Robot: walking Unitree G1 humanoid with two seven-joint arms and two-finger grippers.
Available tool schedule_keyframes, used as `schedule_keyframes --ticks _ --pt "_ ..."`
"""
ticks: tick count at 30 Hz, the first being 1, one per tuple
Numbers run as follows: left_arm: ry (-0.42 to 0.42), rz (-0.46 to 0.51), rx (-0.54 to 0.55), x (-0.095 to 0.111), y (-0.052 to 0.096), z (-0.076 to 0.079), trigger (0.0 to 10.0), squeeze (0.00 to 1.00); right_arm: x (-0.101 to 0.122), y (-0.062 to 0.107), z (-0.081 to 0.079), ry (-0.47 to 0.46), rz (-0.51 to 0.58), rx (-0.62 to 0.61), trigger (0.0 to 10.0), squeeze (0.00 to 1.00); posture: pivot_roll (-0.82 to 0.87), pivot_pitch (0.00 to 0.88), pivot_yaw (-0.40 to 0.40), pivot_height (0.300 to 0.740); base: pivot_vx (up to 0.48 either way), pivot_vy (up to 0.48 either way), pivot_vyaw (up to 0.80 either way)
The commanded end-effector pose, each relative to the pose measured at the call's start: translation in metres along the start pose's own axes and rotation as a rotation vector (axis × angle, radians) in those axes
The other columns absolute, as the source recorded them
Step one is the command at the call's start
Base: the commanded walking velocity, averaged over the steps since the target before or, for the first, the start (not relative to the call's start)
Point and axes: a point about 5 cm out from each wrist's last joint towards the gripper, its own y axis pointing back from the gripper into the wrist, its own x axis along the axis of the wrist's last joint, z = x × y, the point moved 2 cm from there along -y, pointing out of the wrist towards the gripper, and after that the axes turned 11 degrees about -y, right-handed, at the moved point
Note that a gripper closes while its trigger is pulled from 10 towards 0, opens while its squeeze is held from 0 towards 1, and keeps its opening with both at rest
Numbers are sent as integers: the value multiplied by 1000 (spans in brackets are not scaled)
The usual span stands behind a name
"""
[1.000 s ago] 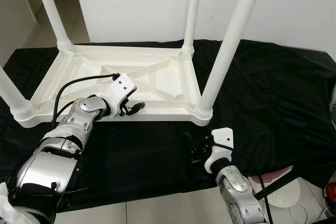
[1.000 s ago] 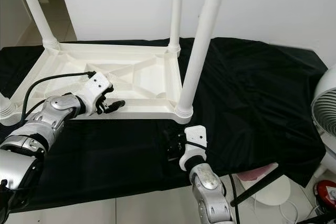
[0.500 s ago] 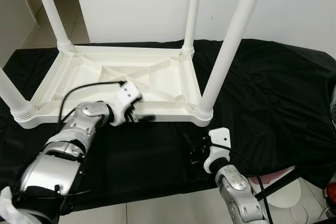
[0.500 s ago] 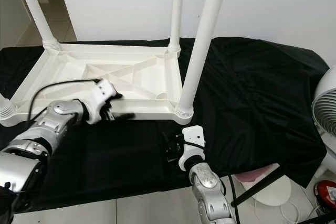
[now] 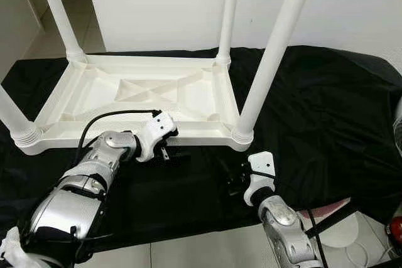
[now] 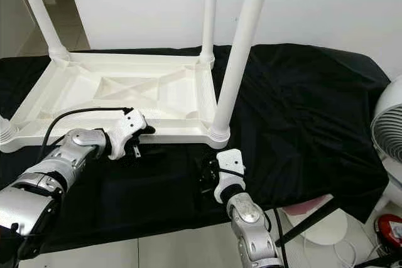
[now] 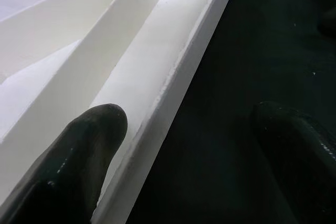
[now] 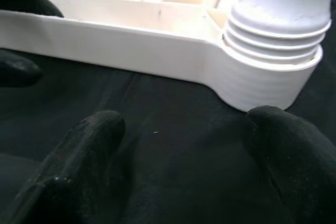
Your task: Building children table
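A black cloth (image 5: 314,111) is spread across a raised worktop, and a white table (image 5: 188,95) lies upside down on it toward ten o'clock, four legs standing up. A fan (image 6: 388,136) is seen at three o'clock in the right eye view, cut off at the edge of the left eye view. The left gripper (image 5: 168,152) is held at the table's near rim; its wrist view shows the fingers (image 7: 79,156) spread apart, one over the rim's inner channel, the other over cloth. The right gripper (image 5: 233,183) hangs above the cloth at six o'clock, jaws apart, the nearest leg socket (image 8: 273,72) being framed in its wrist view.
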Motion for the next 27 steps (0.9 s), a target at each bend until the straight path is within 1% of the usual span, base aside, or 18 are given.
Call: schedule_keyframes --ticks 1,2,3,8,10,11,12,13,14,17,18,19,20,24,25,26,27 --pt "56 -118 187 -15 0 -10 10000 0 -3 0 1 2 -8 2 10000 0 -15 7 0 740 0 0 0" --pt "56 -118 187 -15 0 -10 10000 0 -3 0 1 2 -8 2 10000 0 -15 7 0 740 0 0 0" --pt "60 -149 227 -17 1 -13 10000 0 -4 0 0 3 -8 2 10000 0 -15 7 0 740 0 0 0" --pt "67 -170 248 -20 2 -14 10000 0 -5 0 -1 2 -11 1 10000 0 -15 3 1 740 0 0 0" --pt "80 -184 258 -22 3 -14 8980 0 -6 0 -1 2 -12 1 10000 0 -13 0 3 740 0 0 0" --pt "82 -186 258 -22 3 -14 6118 0 -6 -1 -2 2 -13 2 10000 0 -13 0 3 740 0 0 0" --pt "82 -186 258 -22 3 -14 6118 0 -6 -1 -2 2 -13 2 10000 0 -13 0 3 740 0 0 0" --pt "81 -187 259 -22 3 -14 5373 0 -6 -1 -2 2 -13 3 10000 0 -13 0 3 740 0 0 0" --pt "89 -189 263 -23 3 -14 5216 0 -6 -1 -2 2 -13 3 10000 0 -13 0 3 740 0 0 0" --pt "94 -196 275 -24 3 -14 5176 0 -7 -1 -3 4 -14 5 10000 0 -14 0 2 740 0 0 0" --pt "93 -196 275 -24 3 -14 4314 0 -7 -1 -3 5 -15 6 10000 0 -14 0 2 740 0 0 0" --pt "94 -194 276 -25 3 -14 4471 0 -7 -1 -3 6 -16 7 10000 0 -15 0 1 740 0 0 0" --pt "95 -196 282 -26 2 -12 4275 0 -8 0 -3 9 -19 7 10000 0 -15 0 1 740 0 0 0" --pt "95 -201 297 -28 2 -11 4235 0 -8 1 -3 12 -22 7 10000 0 -17 2 -1 740 0 0 0" --pt "88 -202 297 -28 1 -10 2784 0 -8 1 -3 13 -23 7 10000 0 -17 3 -2 740 0 0 0" --pt "82 -202 297 -28 1 -9 2784 0 -8 2 -2 13 -23 7 10000 0 -17 3 -2 740 0 0 0" --pt "90 -178 290 -27 -2 -5 1686 0 -9 3 -2 15 -27 6 10000 0 -17 7 -5 740 0 0 0"
